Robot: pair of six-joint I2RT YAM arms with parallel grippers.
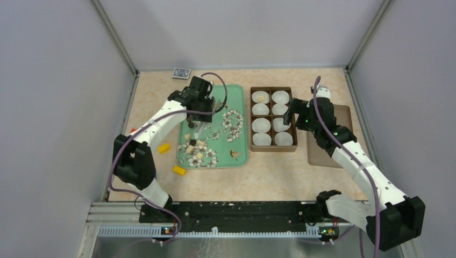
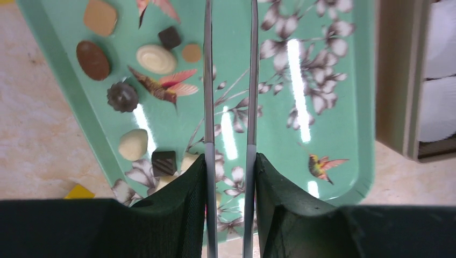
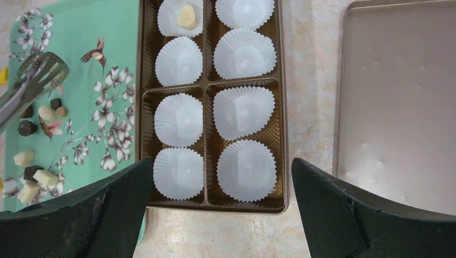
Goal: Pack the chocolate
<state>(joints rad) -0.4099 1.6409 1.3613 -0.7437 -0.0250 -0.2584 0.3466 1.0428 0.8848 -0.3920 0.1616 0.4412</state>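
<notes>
The left gripper [image 2: 229, 161] was clamped narrow on a pair of metal tongs [image 2: 208, 80], whose two arms ran nearly parallel out over the green tray [image 2: 344, 107]. Most of the chocolates [image 2: 156, 58], dark, tan and cream, lay loose at the tray's near left end. The right gripper [image 3: 221, 164] hung wide and empty above the brown box [image 3: 207, 80] of white paper cups [image 3: 243, 110]. One cream chocolate [image 3: 187, 17] sat in the far left cup. The lid [image 3: 398, 107] lay just beside the box.
</notes>
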